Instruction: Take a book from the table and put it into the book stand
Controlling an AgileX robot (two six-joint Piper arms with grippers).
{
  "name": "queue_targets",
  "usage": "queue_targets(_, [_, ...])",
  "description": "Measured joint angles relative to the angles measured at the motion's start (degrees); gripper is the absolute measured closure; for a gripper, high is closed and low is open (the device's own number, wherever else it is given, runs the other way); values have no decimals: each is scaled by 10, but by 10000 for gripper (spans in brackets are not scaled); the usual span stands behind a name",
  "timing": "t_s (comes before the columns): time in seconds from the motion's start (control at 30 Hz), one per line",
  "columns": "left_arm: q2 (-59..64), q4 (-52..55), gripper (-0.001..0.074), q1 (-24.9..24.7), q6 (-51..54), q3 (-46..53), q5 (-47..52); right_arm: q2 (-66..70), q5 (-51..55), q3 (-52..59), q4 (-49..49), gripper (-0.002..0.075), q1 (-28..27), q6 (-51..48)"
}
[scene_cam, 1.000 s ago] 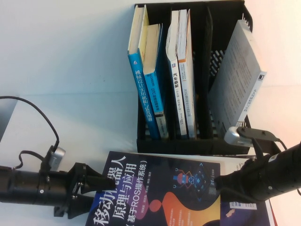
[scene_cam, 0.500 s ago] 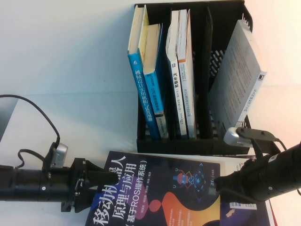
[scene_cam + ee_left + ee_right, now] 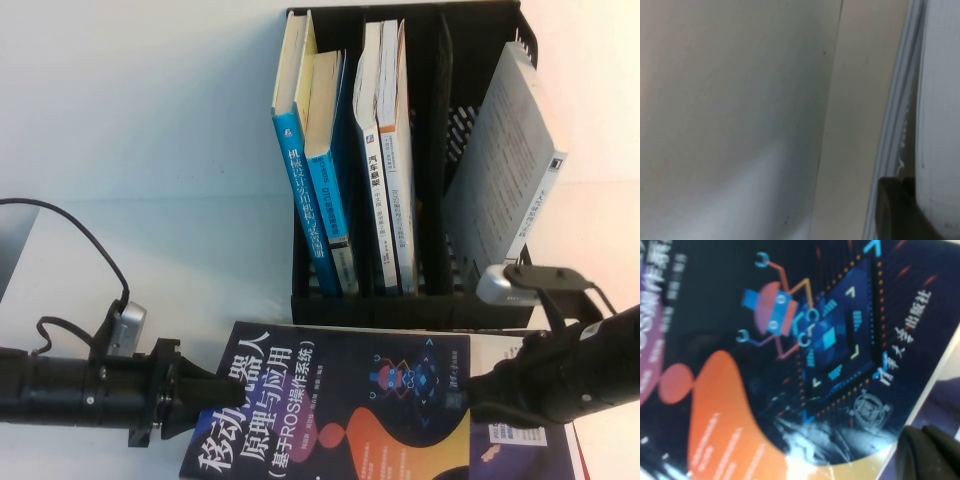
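The black book (image 3: 350, 410) with white Chinese title, orange and purple blobs and blue circuit graphic lies on the white table (image 3: 150, 150) in front of the black book stand (image 3: 400, 308). My left gripper (image 3: 215, 395) is at the book's left edge, shut on it. In the left wrist view the page edges (image 3: 940, 100) fill the side next to one dark finger (image 3: 895, 210). My right gripper (image 3: 470, 395) is shut, its tip against the book's right edge. In the right wrist view it (image 3: 932, 452) sits beside the cover (image 3: 765, 340).
The stand holds two blue books (image 3: 315, 190), white-spined books (image 3: 385, 160) and a grey book (image 3: 505, 160) leaning in the right slot. One narrow slot (image 3: 430, 150) between them holds nothing. Another book (image 3: 525, 452) lies under the black one at the right.
My left gripper slid right onto the book's left edge and its fingers closed on it. The book's left side shifted slightly. The right arm moved a little up.
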Motion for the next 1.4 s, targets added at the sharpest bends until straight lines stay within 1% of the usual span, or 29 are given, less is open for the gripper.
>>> queue_targets(0.13, [-6,14,615,0,-18,-13,0,-50,0,0,-14,729,0,0])
queue_targets(0.27, [-49,29,615,-1,-41,-15,-5,-119,0,0,-46,729,0,0])
queue_targets(0.43, [-159,50,619,-1,-93,-15,-13,-202,4,0,-88,729,0,1])
queue_targets(0.6, [-311,82,622,-1,-179,-29,-15,-275,9,0,-108,729,-1,2])
queue_targets(0.73, [-426,123,622,-1,-250,-85,-11,-309,9,0,-110,729,-1,2])
queue_targets(0.8, [-474,132,621,-1,-286,-132,1,-315,8,0,-111,729,-1,3])
queue_targets(0.93, [-529,136,622,-1,-347,-237,22,-318,7,1,-111,729,-2,4])
queue_targets(1.1, [-540,161,622,-1,-409,-366,18,-318,7,1,-111,729,-2,11])
queue_targets(1.2, [-538,177,622,-1,-435,-409,-4,-318,7,1,-111,729,-2,16])
queue_targets(1.4, [-512,200,622,-2,-459,-449,-42,-318,18,1,-125,729,-2,40])
